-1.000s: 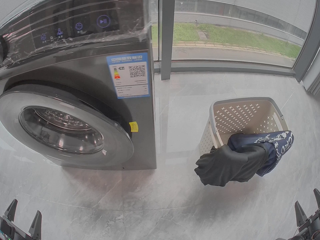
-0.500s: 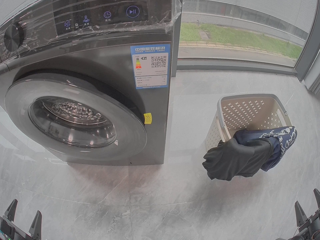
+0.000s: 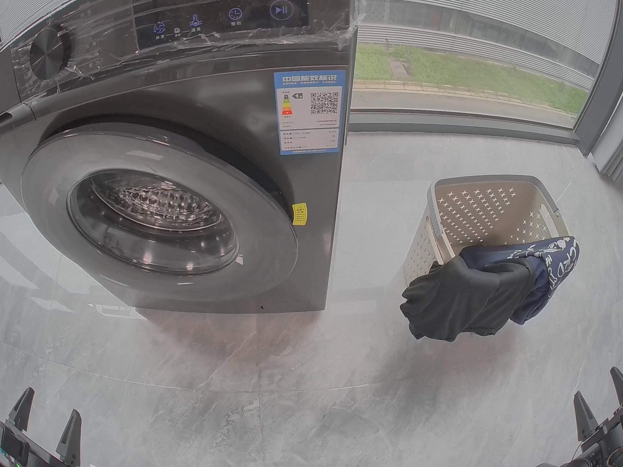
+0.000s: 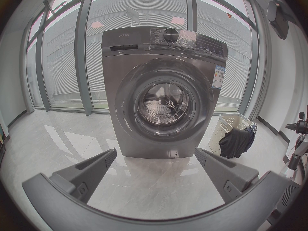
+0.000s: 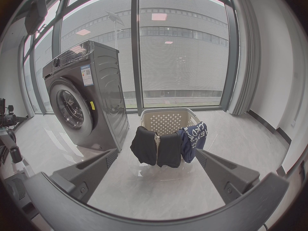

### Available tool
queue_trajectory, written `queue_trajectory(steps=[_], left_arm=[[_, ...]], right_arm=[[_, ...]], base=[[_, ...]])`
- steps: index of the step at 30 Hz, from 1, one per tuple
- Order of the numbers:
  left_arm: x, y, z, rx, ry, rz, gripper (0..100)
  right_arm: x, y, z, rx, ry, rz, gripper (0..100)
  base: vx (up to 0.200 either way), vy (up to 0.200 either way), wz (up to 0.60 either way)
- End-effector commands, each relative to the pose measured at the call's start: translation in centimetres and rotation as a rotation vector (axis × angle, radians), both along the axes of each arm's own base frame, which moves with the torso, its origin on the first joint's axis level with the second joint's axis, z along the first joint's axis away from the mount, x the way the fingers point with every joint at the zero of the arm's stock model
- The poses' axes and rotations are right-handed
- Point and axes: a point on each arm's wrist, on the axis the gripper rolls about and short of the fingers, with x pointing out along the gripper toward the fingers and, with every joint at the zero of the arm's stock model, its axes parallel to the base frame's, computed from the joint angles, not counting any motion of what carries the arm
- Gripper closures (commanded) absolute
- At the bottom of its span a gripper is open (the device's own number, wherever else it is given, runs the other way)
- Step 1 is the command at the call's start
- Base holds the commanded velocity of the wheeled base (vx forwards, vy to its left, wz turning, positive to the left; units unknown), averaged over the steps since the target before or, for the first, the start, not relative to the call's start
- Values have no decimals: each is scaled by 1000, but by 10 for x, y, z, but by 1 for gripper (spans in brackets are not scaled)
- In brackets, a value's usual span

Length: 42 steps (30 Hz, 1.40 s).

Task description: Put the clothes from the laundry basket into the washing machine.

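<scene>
clothes: black garment and blue garment, draped over the near rim of the basket, right of frame in the head view. likely soft, light and limp, and will sag. best hold: the bunched fold at the rim. washer, left of frame, door closed. left gripper, lower left corner, and right gripper, lower right corner: fingers spread wide, empty.

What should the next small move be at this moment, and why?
Probably reach the left gripper toward the washing machine door to open it. The door is shut, so nothing can go in yet. The black garment and navy garment hang over the laundry basket rim, and the right gripper, also open and empty, is far from them.
</scene>
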Motion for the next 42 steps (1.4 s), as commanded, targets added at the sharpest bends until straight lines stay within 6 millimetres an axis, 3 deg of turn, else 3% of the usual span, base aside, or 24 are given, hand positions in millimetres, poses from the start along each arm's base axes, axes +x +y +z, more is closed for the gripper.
queue_trajectory(steps=[1, 17, 29, 35, 42], left_arm=[[1, 0, -5, -1, 7, 0, 0], [1, 0, -5, -1, 9, 0, 0], [1, 0, -5, -1, 6, 0, 0], [1, 0, -5, -1, 9, 0, 0], [1, 0, -5, -1, 7, 0, 0]], right_arm=[[0, 0, -5, 0, 1, 1, 0], [0, 0, -5, 0, 1, 1, 0], [0, 0, -5, 0, 1, 1, 0], [0, 0, -5, -2, 1, -2, 0], [0, 0, -5, 0, 0, -3, 0]], base=[[0, 200, 0], [0, 200, 0], [0, 0, 0], [0, 200, 0], [0, 0, 257]])
